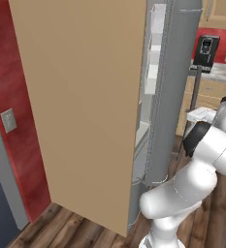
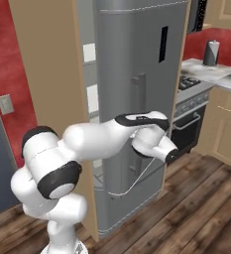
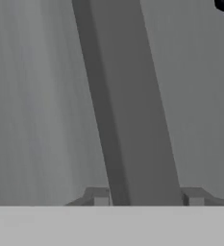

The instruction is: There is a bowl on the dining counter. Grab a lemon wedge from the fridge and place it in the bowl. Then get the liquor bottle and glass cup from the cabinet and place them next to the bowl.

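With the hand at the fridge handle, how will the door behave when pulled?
The fridge door looks tall and rigid, so probably heavy, swinging rather than flexing. Its bar handle looks smooth; the hand straddling it might slip along it.

Tall grey fridge (image 1: 175,92) with door ajar, white shelves (image 1: 153,53) visible through the narrow gap beside a broad tan wood panel (image 1: 80,106). White arm (image 1: 192,184) rising at lower right over wood floor (image 1: 71,227). Red wall (image 1: 8,87) with a grey switch plate (image 1: 8,120) at left; a dark appliance (image 1: 206,50) on the far worktop (image 1: 221,71).
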Available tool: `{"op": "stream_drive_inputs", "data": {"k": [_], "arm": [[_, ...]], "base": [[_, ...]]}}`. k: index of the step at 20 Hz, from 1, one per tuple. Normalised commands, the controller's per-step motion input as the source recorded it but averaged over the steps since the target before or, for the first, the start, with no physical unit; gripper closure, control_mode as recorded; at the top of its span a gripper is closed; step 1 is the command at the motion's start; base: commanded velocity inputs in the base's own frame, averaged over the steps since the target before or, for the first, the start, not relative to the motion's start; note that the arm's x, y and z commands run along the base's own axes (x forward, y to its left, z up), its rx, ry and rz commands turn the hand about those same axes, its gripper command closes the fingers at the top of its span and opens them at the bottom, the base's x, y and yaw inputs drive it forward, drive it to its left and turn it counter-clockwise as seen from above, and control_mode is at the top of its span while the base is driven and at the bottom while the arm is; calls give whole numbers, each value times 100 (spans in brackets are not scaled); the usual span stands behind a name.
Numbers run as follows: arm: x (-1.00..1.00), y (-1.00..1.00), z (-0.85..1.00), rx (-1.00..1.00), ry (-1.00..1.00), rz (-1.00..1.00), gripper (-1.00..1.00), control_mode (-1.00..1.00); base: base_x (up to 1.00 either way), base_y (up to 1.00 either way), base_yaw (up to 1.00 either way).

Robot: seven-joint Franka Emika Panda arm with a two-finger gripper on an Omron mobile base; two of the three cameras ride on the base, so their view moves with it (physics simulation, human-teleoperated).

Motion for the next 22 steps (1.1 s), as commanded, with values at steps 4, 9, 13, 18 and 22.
{"op": "stream_drive_inputs", "data": {"k": [4,9,13,18,22], "arm": [[-21,-84,-2,15,12,0,-100,-100],[-43,-3,-5,-6,-6,0,-100,-100],[-81,3,0,-14,-28,0,-100,-100],[-91,-5,0,-8,-20,0,-100,-100],[-76,-16,2,-2,-9,0,-100,-100]], "base": [[0,0,0],[0,0,0],[0,0,0],[0,0,0],[0,0,0]]}}
